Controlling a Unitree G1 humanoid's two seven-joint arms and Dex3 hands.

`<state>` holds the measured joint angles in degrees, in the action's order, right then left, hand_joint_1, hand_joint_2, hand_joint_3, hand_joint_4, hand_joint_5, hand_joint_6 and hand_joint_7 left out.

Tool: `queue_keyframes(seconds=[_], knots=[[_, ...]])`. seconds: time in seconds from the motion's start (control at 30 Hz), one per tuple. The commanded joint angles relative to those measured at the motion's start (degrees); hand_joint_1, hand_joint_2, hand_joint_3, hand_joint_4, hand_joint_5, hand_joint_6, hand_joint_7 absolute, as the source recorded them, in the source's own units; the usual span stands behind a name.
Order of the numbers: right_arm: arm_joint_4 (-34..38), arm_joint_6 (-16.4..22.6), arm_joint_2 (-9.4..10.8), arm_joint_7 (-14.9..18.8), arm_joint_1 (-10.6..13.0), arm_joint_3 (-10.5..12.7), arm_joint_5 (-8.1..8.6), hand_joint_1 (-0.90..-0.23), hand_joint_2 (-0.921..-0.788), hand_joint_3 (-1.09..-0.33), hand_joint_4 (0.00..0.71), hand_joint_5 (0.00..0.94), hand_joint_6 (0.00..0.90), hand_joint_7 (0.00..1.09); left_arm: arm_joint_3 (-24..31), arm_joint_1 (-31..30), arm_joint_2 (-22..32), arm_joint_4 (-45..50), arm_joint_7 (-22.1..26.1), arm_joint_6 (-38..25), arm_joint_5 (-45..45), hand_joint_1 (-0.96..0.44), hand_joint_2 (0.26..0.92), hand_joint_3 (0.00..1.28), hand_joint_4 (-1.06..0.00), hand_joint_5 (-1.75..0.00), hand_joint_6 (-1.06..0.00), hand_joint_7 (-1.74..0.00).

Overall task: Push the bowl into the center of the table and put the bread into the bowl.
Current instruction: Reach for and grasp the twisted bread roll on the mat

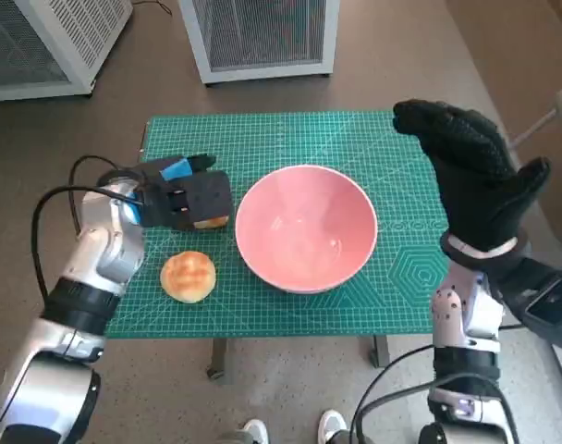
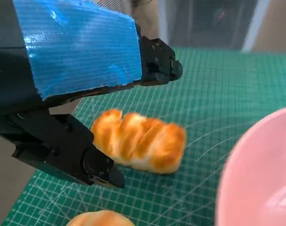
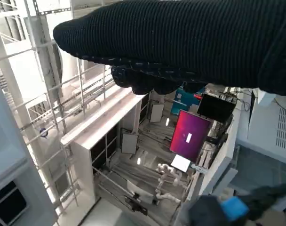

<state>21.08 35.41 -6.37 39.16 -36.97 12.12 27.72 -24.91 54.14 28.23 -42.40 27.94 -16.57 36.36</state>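
at the lower edge of the head view a pair of white shoes (image 1: pixel 290 429) is seen on the floor, just below the table's near edge. a round bread roll (image 1: pixel 188 276) is found left of centre in that view, lying on the green cutting mat (image 1: pixel 290 139) close to its near edge and untouched by either hand. just above it the left hand (image 1: pixel 184 196) is placed low over a second, elongated twisted bread (image 2: pixel 139 140); in the left wrist view this bread is shown lying on the mat between the black fingers (image 2: pixel 67 150), which are spread on either side of it, and no contact with it can be made out, so the hand is read as apart and holding nothing. the pink bowl (image 1: pixel 305 227) is set at the middle of the frame, roughly at the mat's centre, just right of the left hand and of both breads, and nothing is seen inside it. at the right of the head view the gloved right hand (image 1: pixel 475 176) is raised above the mat's right edge, clear of the bowl, with its fingers extended and nothing held. in the upper part of the frame two white perforated cabinets (image 1: pixel 261 35) are seen standing on the brown floor beyond the table.
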Motion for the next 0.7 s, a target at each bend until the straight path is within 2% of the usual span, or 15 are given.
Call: queue_keyframes(seconds=[0.03,0.17,0.33,0.4,0.47,0.53,0.57,0.6,0.63,0.7], knots=[[-0.2,-0.6,-0.2,-0.3,1.5,-0.2,-0.27,-0.549,-0.921,-0.476,0.407,0.006,0.196,0.56,-2.5,4.2,-2.3,-9.9,-2.4,2.6,2.0,0.04,0.736,0.01,-0.10,0.00,-0.26,-0.03],[-0.9,-0.7,-0.1,-0.6,1.9,-0.3,-0.34,-0.549,-0.921,-0.475,0.409,0.006,0.199,0.56,-3.7,6.3,-3.5,-17.0,-4.5,5.0,2.6,0.03,0.735,0.01,-0.13,-0.02,-0.28,-0.03],[-1.5,-0.9,-0.2,-0.7,2.2,-0.3,-0.09,-0.549,-0.921,-0.475,0.410,0.006,0.201,0.56,-4.6,7.7,-4.7,-22.6,-7.4,7.3,2.7,0.00,0.744,0.02,-0.25,-0.04,-0.36,-0.05],[-1.8,-1.0,-0.2,-0.7,2.4,-0.3,0.03,-0.550,-0.921,-0.474,0.411,0.006,0.202,0.56,-4.7,7.7,-5.0,-24.1,-8.8,8.1,2.7,0.00,0.753,0.02,-0.31,-0.05,-0.40,-0.06],[-2.0,-1.1,-0.2,-0.7,2.5,-0.3,0.19,-0.550,-0.921,-0.472,0.412,0.006,0.203,0.56,-4.9,7.6,-5.2,-25.3,-10.4,9.1,2.7,0.01,0.771,0.03,-0.46,-0.09,-0.47,-0.08],[-2.1,-1.1,-0.2,-0.6,2.6,-0.2,0.26,-0.550,-0.921,-0.471,0.412,0.006,0.204,0.56,-5.1,7.4,-5.3,-26.3,-11.9,10.1,2.7,0.01,0.781,0.03,-0.56,-0.14,-0.51,-0.10],[-2.2,-1.1,-0.2,-0.6,2.6,-0.2,0.30,-0.550,-0.921,-0.471,0.412,0.006,0.204,0.56,-5.2,7.3,-5.4,-26.7,-12.6,10.5,2.8,0.02,0.788,0.03,-0.58,-0.21,-0.53,-0.10],[-2.2,-1.2,-0.2,-0.6,2.7,-0.2,0.37,-0.549,-0.921,-0.470,0.412,0.006,0.204,0.56,-5.4,7.1,-5.4,-27.1,-13.6,11.1,3.0,0.02,0.799,0.03,-0.58,-0.38,-0.57,-0.10],[-2.2,-1.2,-0.2,-0.6,2.7,-0.2,0.42,-0.547,-0.921,-0.470,0.413,0.006,0.205,0.56,-5.6,7.0,-5.4,-27.4,-14.3,11.6,3.2,0.14,0.843,0.06,-0.60,-0.70,-0.62,-0.11],[-2.3,-1.2,-0.1,-0.6,2.7,-0.2,0.40,-0.546,-0.921,-0.470,0.413,0.006,0.206,0.56,-6.3,6.7,-5.4,-28.0,-16.1,12.8,3.7,0.25,0.881,0.08,-0.62,-0.97,-0.68,-0.15]])
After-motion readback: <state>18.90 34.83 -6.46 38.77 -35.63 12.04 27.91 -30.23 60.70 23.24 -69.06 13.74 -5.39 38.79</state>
